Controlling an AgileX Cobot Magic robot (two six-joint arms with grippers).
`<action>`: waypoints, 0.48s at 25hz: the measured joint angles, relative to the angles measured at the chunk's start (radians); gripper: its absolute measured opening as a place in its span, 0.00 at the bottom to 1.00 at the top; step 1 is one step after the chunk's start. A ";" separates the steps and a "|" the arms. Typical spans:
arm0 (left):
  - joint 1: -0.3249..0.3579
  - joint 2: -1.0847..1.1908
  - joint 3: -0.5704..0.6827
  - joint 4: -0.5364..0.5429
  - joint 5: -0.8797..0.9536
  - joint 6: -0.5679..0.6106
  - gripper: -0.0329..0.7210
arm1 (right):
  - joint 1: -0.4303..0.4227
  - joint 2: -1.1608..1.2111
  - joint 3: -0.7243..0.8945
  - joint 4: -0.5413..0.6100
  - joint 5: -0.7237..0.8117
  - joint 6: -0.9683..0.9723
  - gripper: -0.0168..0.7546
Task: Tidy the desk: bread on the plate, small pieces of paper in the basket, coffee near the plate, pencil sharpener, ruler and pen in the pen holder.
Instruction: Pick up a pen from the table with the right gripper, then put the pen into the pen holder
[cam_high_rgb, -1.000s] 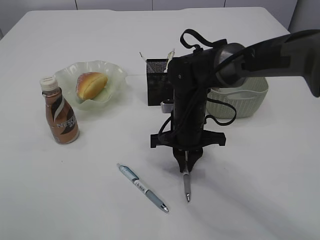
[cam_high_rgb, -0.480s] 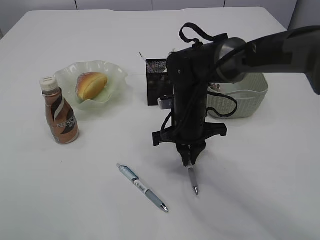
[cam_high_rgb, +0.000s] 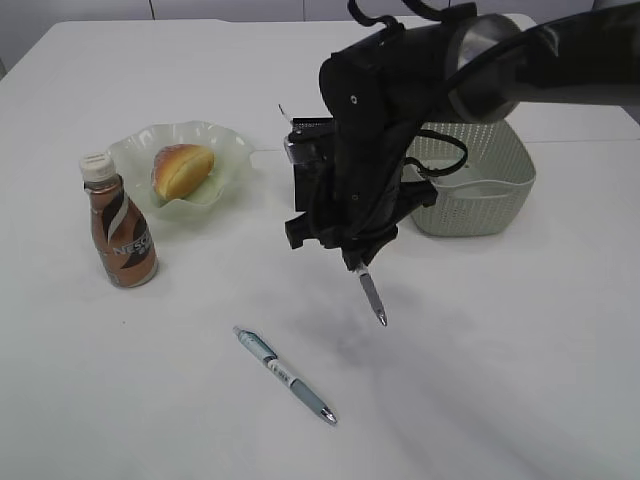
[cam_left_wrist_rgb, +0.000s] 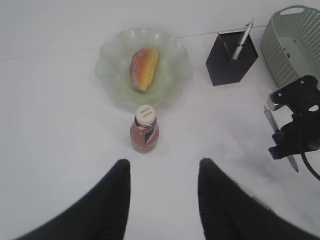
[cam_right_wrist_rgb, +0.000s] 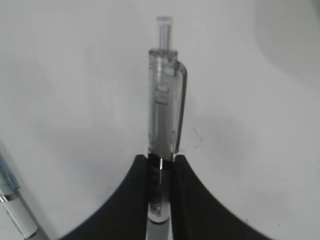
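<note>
My right gripper (cam_high_rgb: 359, 267) is shut on a grey pen (cam_high_rgb: 372, 297) and holds it in the air, tip hanging down over the table, just in front of the black mesh pen holder (cam_high_rgb: 303, 170). The right wrist view shows the pen (cam_right_wrist_rgb: 166, 105) clamped between the jaws (cam_right_wrist_rgb: 161, 161). A second, blue-and-white pen (cam_high_rgb: 284, 374) lies on the table at the front. Bread (cam_high_rgb: 182, 169) sits on the pale green plate (cam_high_rgb: 232, 147), with the coffee bottle (cam_high_rgb: 119, 222) beside it. My left gripper (cam_left_wrist_rgb: 161, 167) is open and empty, high above the table.
A pale green basket (cam_high_rgb: 500, 195) stands right of the pen holder, partly behind my right arm. In the left wrist view the pen holder (cam_left_wrist_rgb: 231, 62) holds a pen, and the basket (cam_left_wrist_rgb: 290, 40) is at the far right.
My right gripper has lifted the grey pen off the table and moved back toward the pen holder. The other pen, bottle and plate have not moved.
</note>
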 joint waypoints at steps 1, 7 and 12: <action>0.000 0.000 0.000 0.000 0.000 0.000 0.47 | 0.004 -0.010 0.000 0.000 -0.013 -0.018 0.13; 0.000 0.000 0.000 0.000 0.000 0.000 0.47 | 0.005 -0.113 0.000 0.002 -0.092 -0.152 0.12; 0.000 0.000 0.000 0.000 0.000 0.000 0.47 | 0.006 -0.212 0.000 0.004 -0.201 -0.236 0.12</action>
